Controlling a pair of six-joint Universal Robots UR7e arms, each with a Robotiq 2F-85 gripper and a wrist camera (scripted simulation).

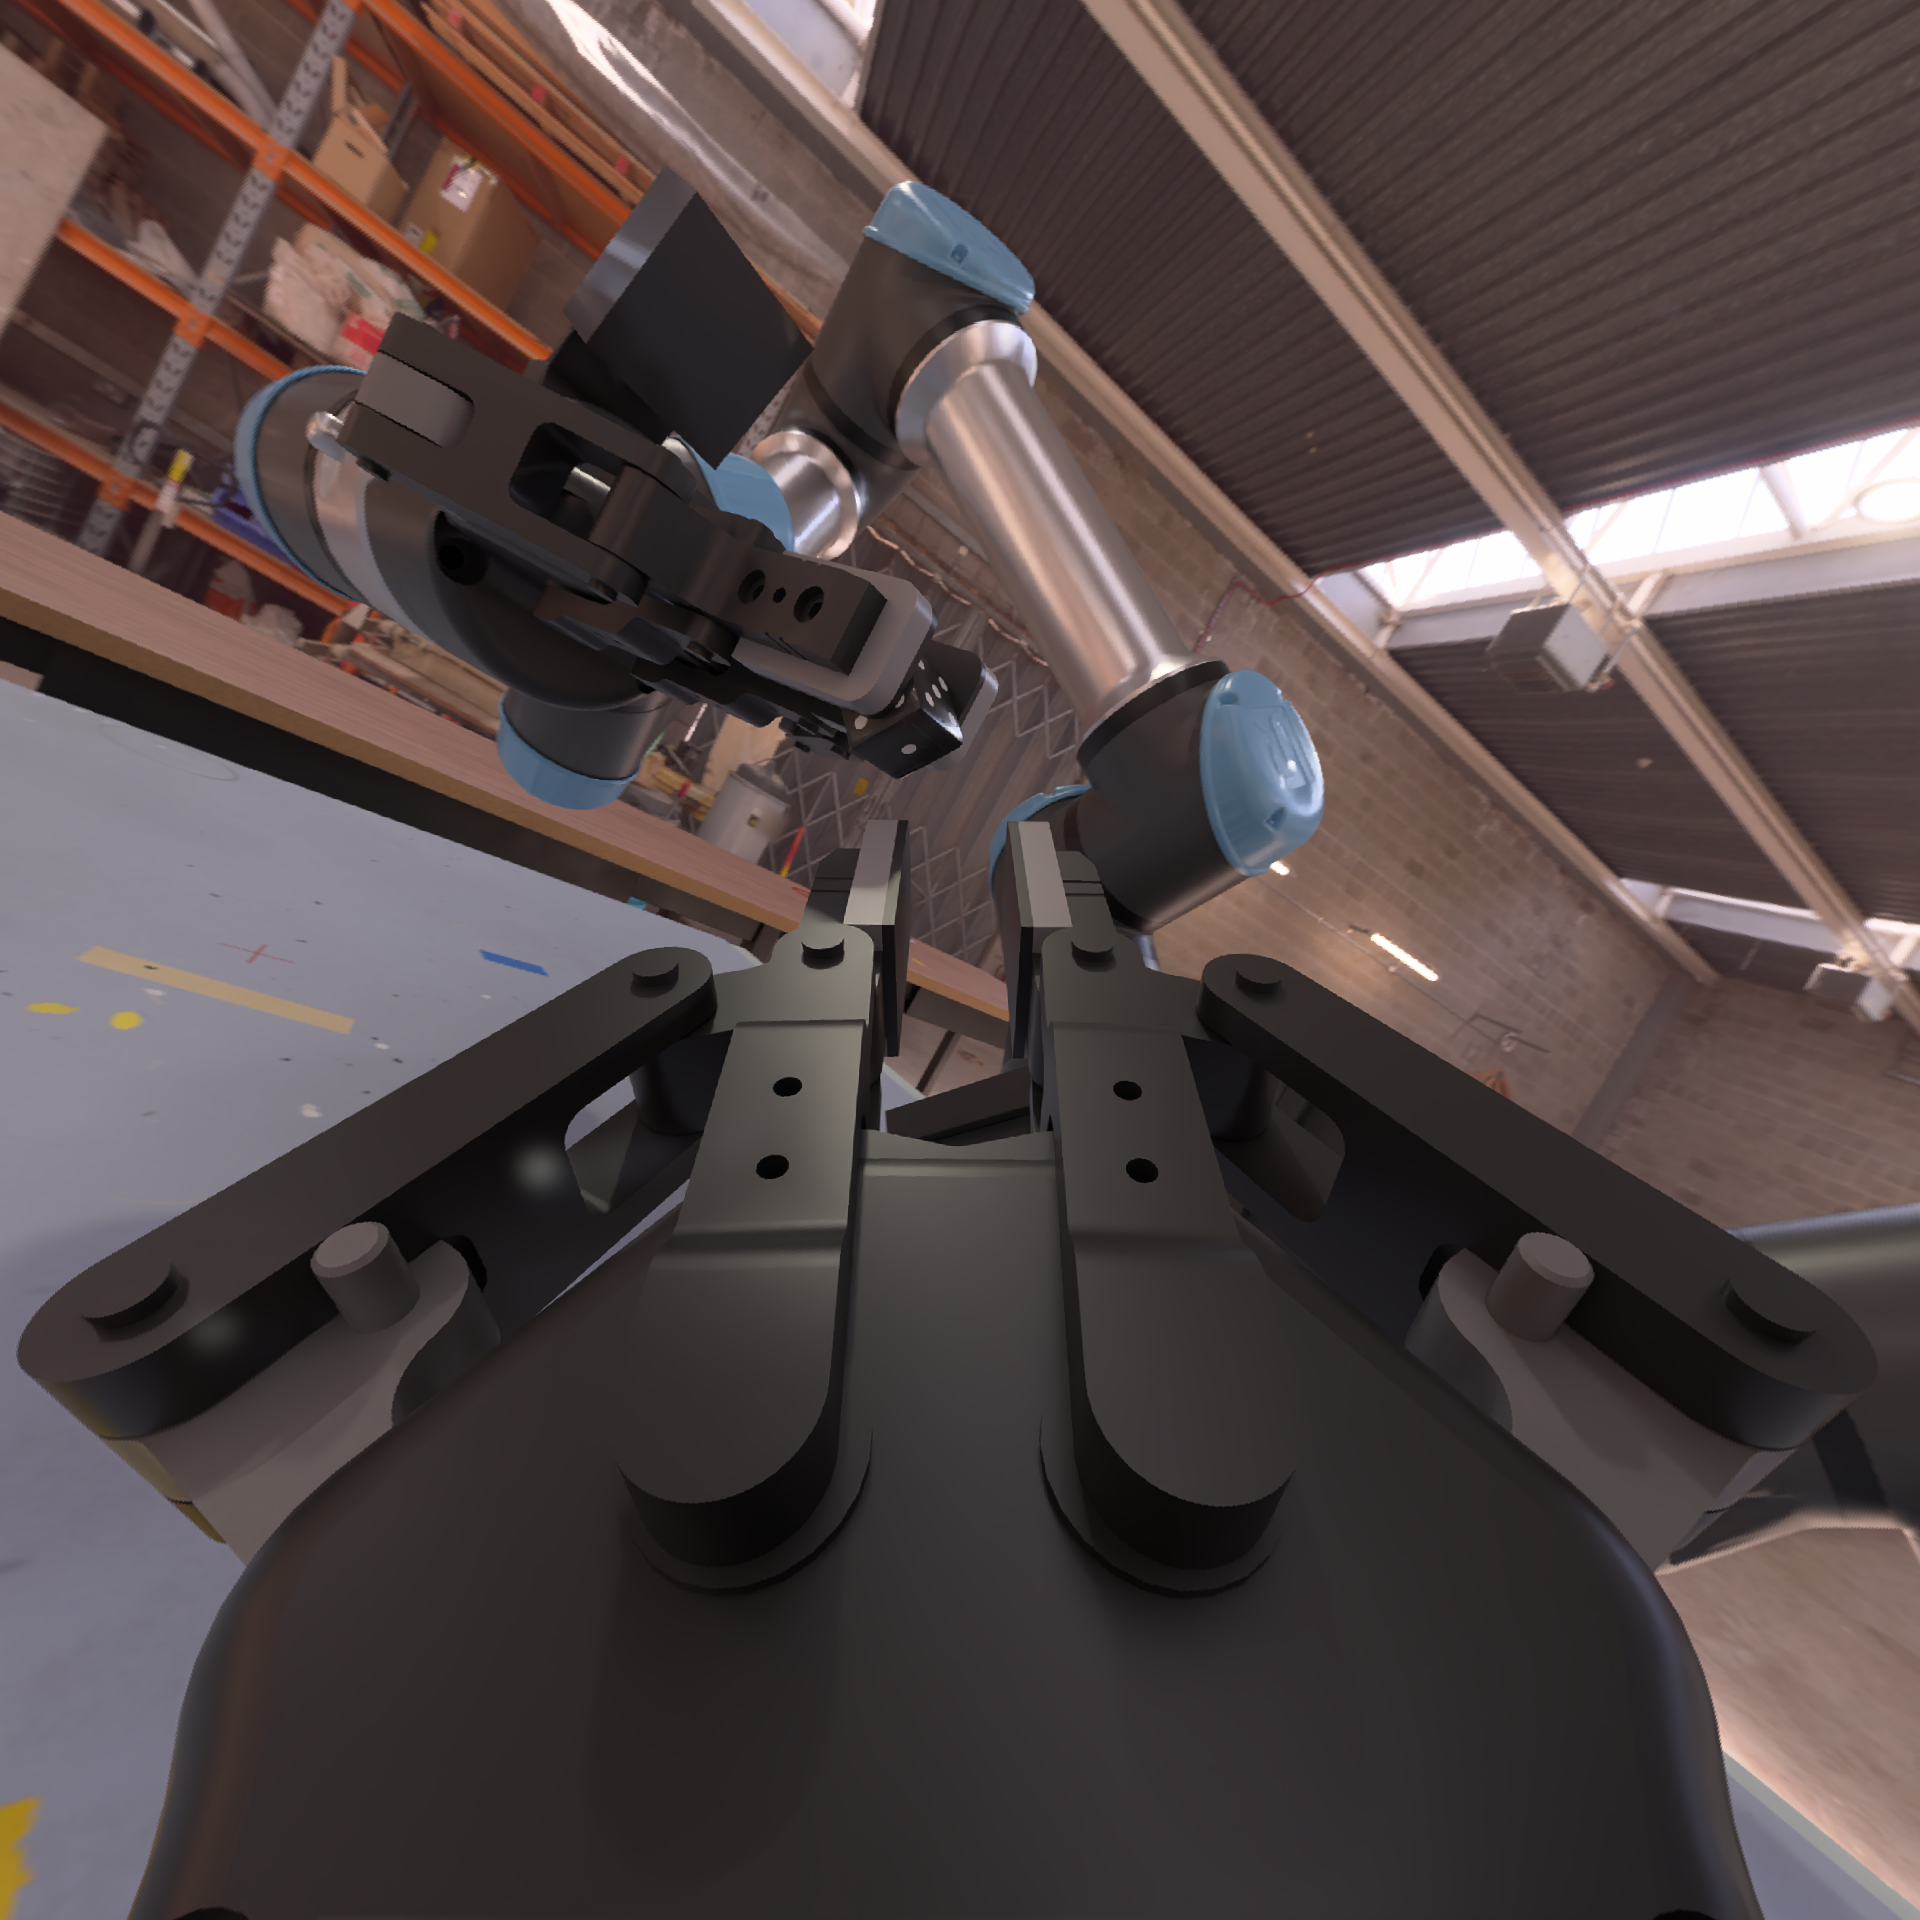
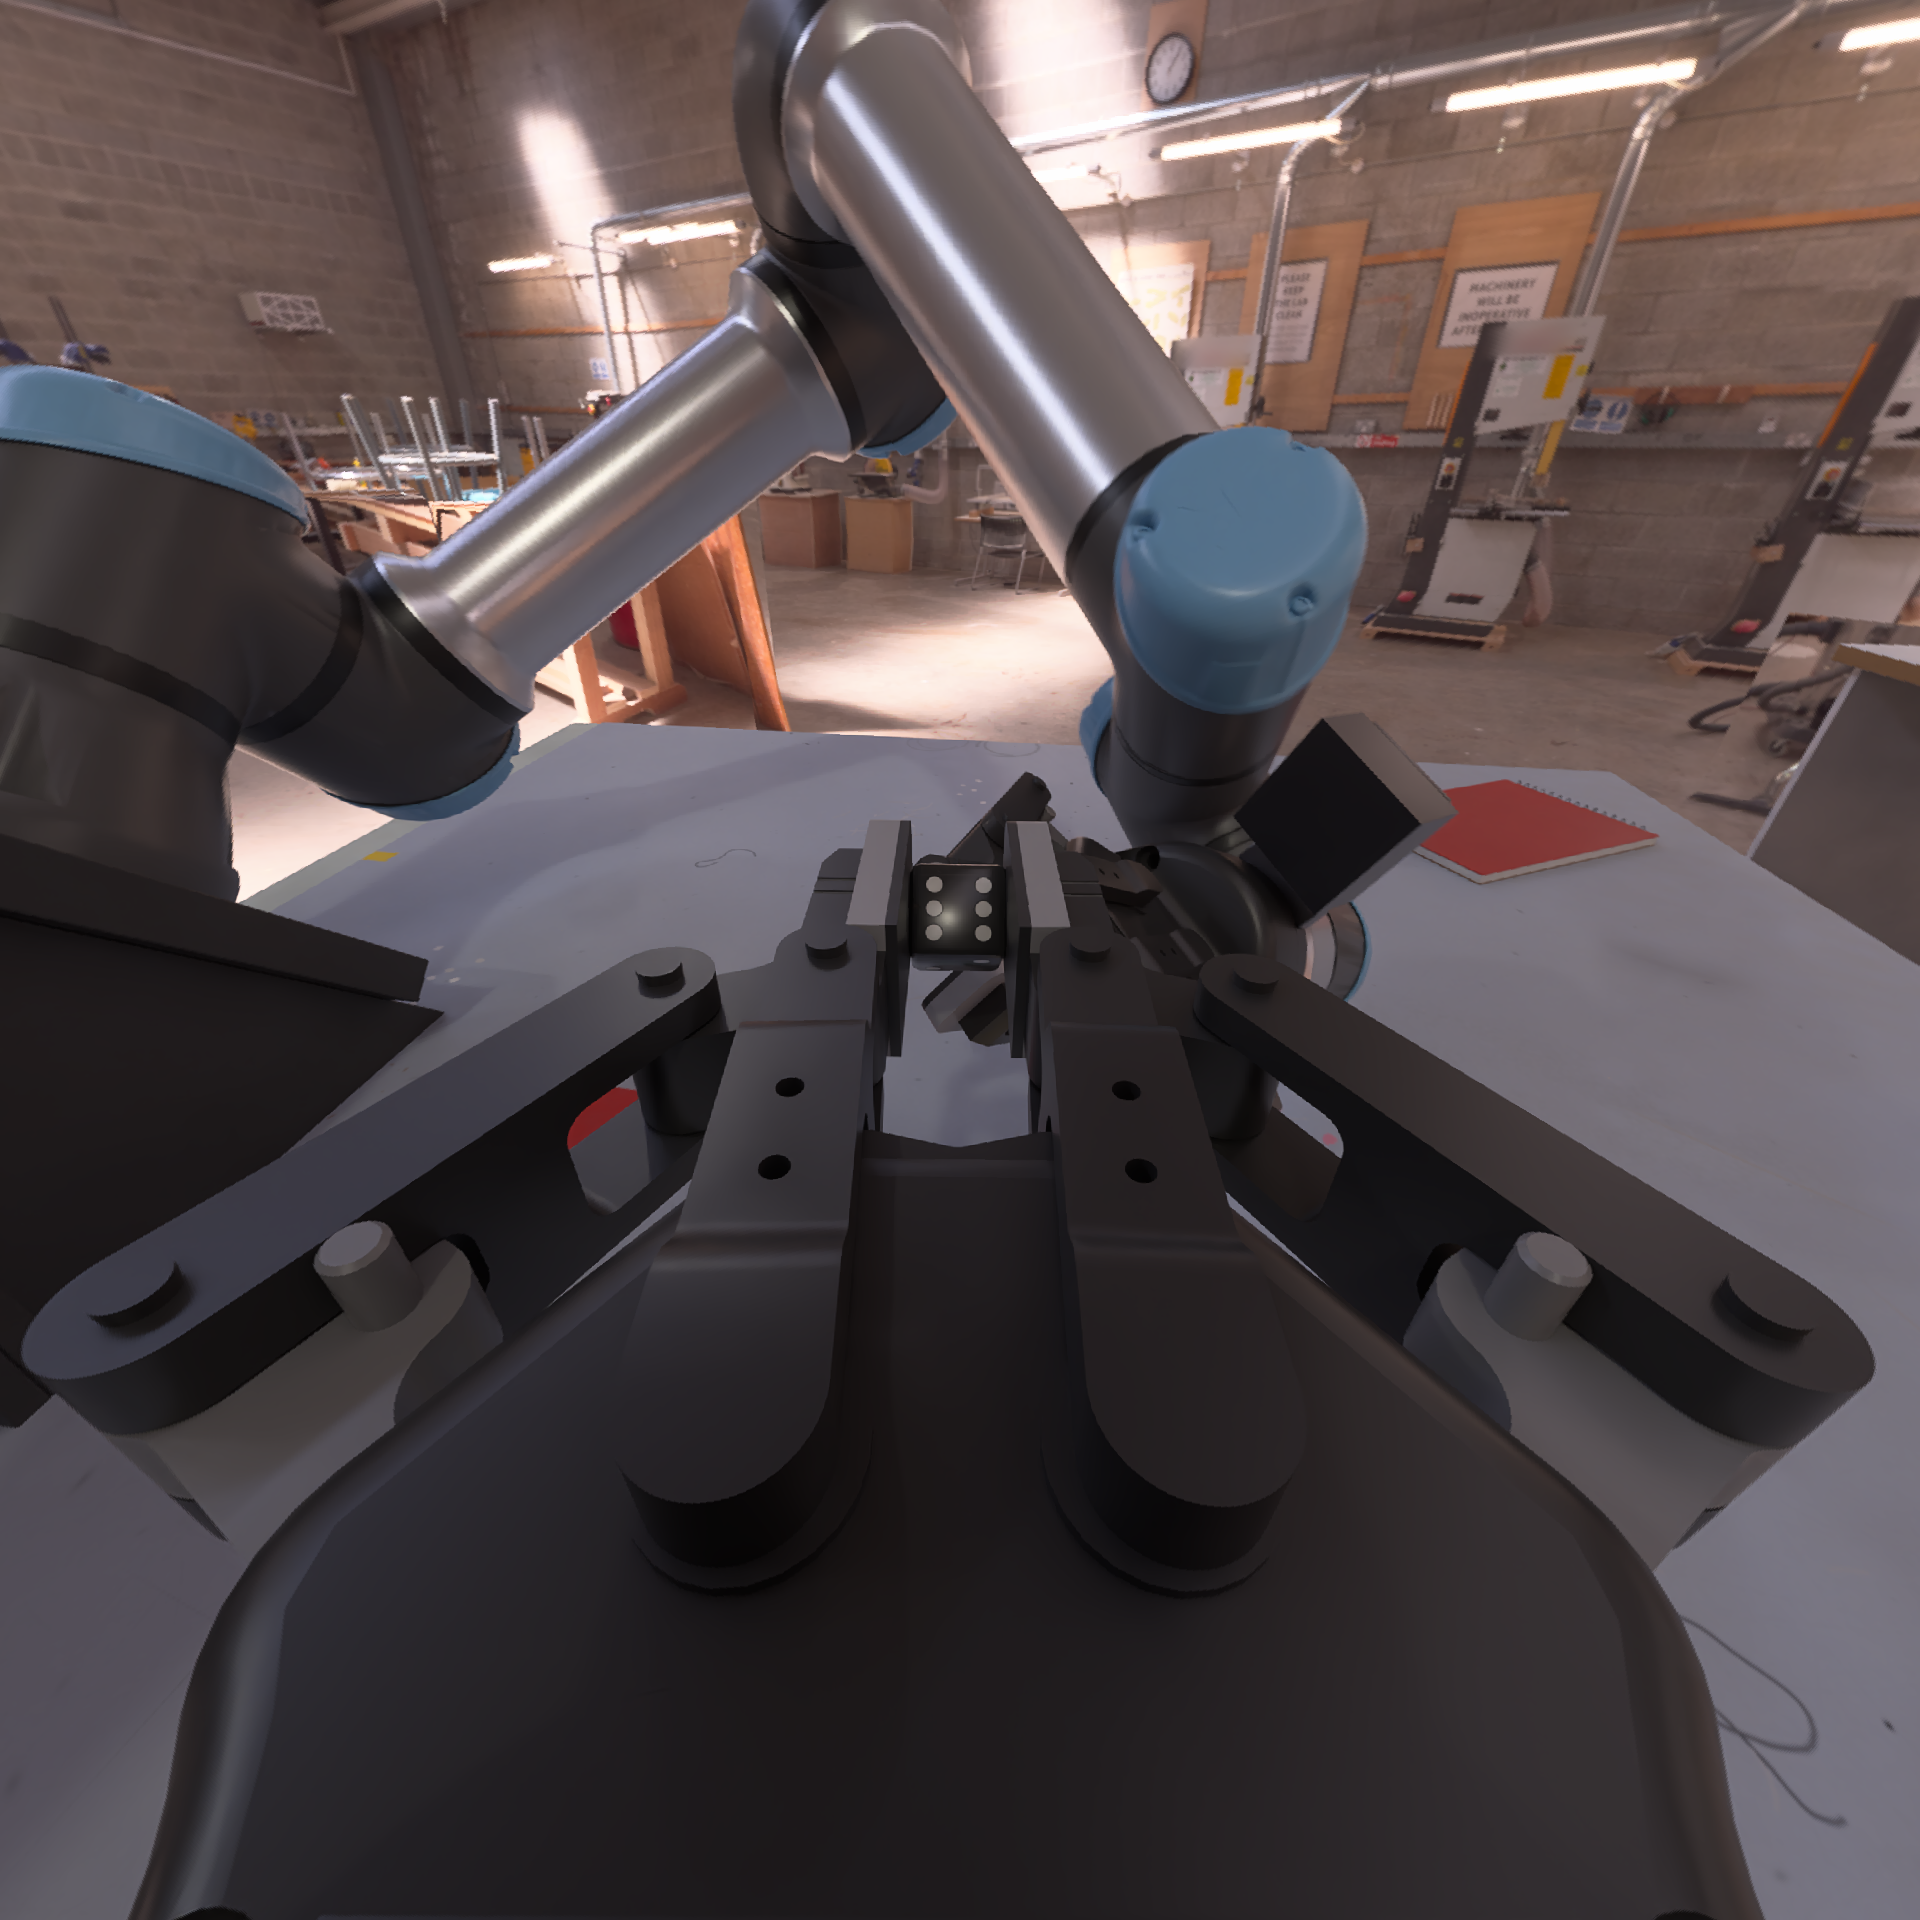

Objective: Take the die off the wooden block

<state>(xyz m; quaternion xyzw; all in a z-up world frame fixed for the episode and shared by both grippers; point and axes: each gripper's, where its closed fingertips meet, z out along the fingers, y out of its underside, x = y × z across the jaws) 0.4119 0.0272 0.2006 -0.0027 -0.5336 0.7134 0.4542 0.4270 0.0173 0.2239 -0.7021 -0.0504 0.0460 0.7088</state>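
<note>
Black die (image 2: 957, 908) with white pips, a small hard cube, is pinched between the flat pads of the right pincer (image 2: 957, 902), its six-pip face toward the wrist camera; it hangs above the pale grey worktop (image 2: 1621, 1039), clear of any support. Wooden block: not visible in either view. Left pincer (image 1: 953, 878): matte dark metal links, pads nearly together with a narrow gap, nothing seen between them, pointing up toward the right pincer (image 1: 862, 675) and its die (image 1: 920, 712). Risks, as judged: the grip covers only two smooth faces, so a jolt or slack pads could let the cube twist and drop; the two pincers sit close, so a careless swing could knock them together. Also present: red spiral notebook (image 2: 1532, 831), flat on the far worktop; brushed-metal arm tubes with blue joint caps.
</note>
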